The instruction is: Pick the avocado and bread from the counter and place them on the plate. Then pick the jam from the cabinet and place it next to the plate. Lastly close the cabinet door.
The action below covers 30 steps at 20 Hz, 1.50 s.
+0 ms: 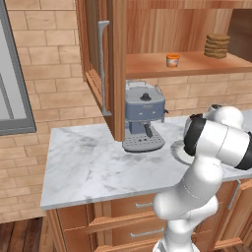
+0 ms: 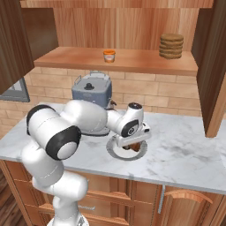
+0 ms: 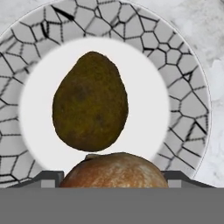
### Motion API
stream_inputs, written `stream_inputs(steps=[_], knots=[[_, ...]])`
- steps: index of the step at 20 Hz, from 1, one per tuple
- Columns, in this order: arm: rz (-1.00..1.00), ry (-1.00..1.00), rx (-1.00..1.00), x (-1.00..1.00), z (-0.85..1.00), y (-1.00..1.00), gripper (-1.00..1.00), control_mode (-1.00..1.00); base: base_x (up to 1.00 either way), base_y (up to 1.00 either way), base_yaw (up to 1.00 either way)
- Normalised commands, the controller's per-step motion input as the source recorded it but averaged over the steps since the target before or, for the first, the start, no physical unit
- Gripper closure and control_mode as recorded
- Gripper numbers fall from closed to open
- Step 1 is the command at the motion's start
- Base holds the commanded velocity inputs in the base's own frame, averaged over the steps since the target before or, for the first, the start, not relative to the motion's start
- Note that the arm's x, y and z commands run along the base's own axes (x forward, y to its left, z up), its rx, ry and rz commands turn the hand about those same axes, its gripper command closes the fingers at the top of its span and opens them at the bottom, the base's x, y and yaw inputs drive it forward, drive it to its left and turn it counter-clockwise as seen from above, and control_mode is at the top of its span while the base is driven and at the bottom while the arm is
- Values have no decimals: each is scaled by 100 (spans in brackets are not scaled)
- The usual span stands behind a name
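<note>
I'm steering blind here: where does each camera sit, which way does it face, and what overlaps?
Left base view: behind the arm's left, facing the white marble counter; arm lower right.
Right base view: behind its right, facing the crackle-rimmed white plate under the gripper; arm lower left.
Hand view: looks down on the dark green avocado and the brown bread roll.
Both base views share the small orange jam jar and the grey coffee machine.
</note>
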Motion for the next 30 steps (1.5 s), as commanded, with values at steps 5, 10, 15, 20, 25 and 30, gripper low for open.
stream_inputs(steps=[5, 10, 15, 20, 25, 30], knots=[[0, 5, 0, 7, -22, 0, 100, -100, 0, 0, 0], [0, 5, 0, 4, -11, 12, 100, -100, 0, 0, 0], [0, 3, 0, 0, -9, 14, -100, -100, 0, 0, 0], [0, 0, 0, -23, 7, 0, -100, -100, 0, 0, 0], [0, -2, 0, -17, 34, 0, -100, -100, 0, 0, 0], [0, 0, 0, 0, 58, 13, -100, -100, 0, 0, 0]])
